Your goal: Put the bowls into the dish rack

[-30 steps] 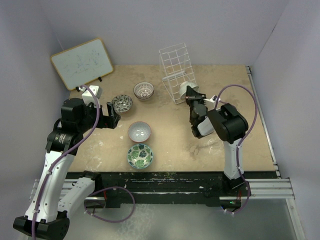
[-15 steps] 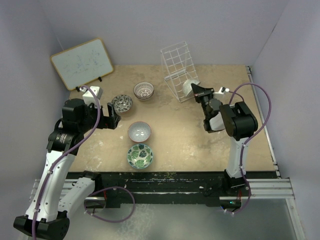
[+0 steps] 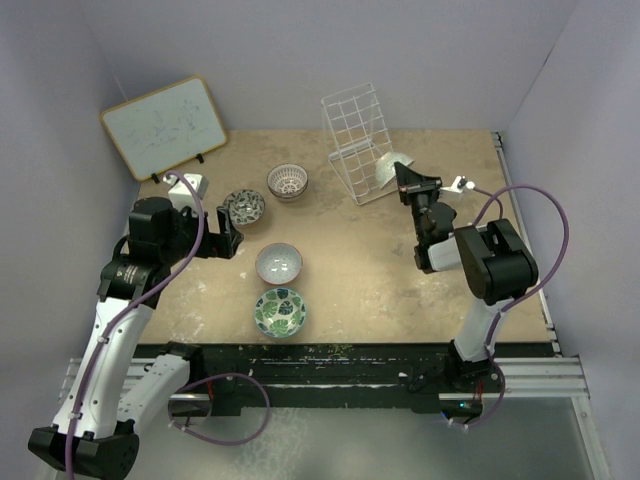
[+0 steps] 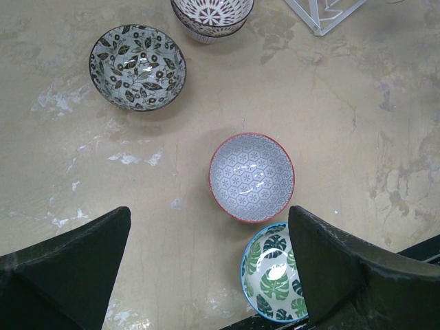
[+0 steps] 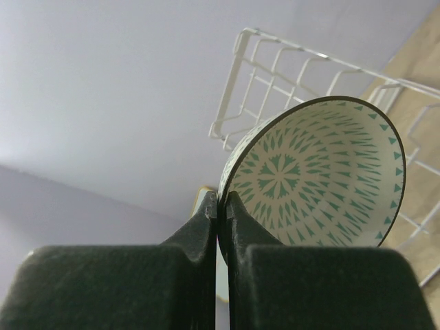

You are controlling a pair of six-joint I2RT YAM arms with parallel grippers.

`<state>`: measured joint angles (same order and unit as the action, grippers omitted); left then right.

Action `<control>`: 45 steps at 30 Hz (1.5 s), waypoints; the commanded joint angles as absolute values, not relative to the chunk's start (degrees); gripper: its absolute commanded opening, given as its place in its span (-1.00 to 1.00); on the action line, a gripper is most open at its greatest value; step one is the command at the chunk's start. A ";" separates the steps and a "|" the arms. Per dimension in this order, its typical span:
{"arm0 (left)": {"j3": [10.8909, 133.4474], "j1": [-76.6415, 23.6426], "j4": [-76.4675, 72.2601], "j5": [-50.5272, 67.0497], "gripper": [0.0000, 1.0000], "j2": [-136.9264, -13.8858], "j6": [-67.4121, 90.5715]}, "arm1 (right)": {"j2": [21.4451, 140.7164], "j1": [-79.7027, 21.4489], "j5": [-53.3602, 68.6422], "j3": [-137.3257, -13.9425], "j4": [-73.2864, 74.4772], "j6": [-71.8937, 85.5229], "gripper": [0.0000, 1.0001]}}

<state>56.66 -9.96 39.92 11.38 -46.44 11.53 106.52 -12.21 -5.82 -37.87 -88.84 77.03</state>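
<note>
My right gripper (image 3: pixel 402 178) is shut on the rim of the green-white bowl (image 5: pixel 323 175) and holds it tilted beside the white wire dish rack (image 3: pixel 356 140); the rack (image 5: pixel 289 65) shows behind the bowl in the right wrist view. My left gripper (image 4: pixel 210 265) is open and empty above the table. Below it lie the pale pink-grey bowl (image 4: pixel 251 177), the green leafy bowl (image 4: pixel 275 278), the dark speckled bowl (image 4: pixel 137 67) and the brown-white lattice bowl (image 4: pixel 212 15). In the top view they are the pink-grey (image 3: pixel 279 263), leafy (image 3: pixel 280 311), speckled (image 3: pixel 244 208) and lattice (image 3: pixel 287 181) bowls.
A wood-framed whiteboard (image 3: pixel 163 126) leans at the back left. The table's right edge (image 3: pixel 525 240) runs beside the right arm. Purple walls close in the back and sides.
My right gripper has swung right and toward the rack's right side with the green-white bowl, which is now tilted by the rack. The left arm has barely moved.
</note>
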 commanded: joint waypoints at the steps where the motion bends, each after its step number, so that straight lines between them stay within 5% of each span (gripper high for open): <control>1: 57.23 -10.39 36.60 12.79 0.98 -47.03 11.98 | 105.10 -14.35 -17.05 -37.72 -110.27 78.43 -1.00; 28: 56.58 -11.68 36.93 12.60 0.98 -48.27 11.26 | 119.39 -18.40 -24.65 -50.87 -110.21 82.97 -1.00; 45: 55.68 -12.04 35.64 12.19 0.98 -48.27 11.32 | 128.68 -3.61 3.07 -63.97 -110.39 86.74 -1.00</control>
<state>56.31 -11.77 39.16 11.97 -48.53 11.40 130.02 -5.10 -5.50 -59.66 -88.97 86.17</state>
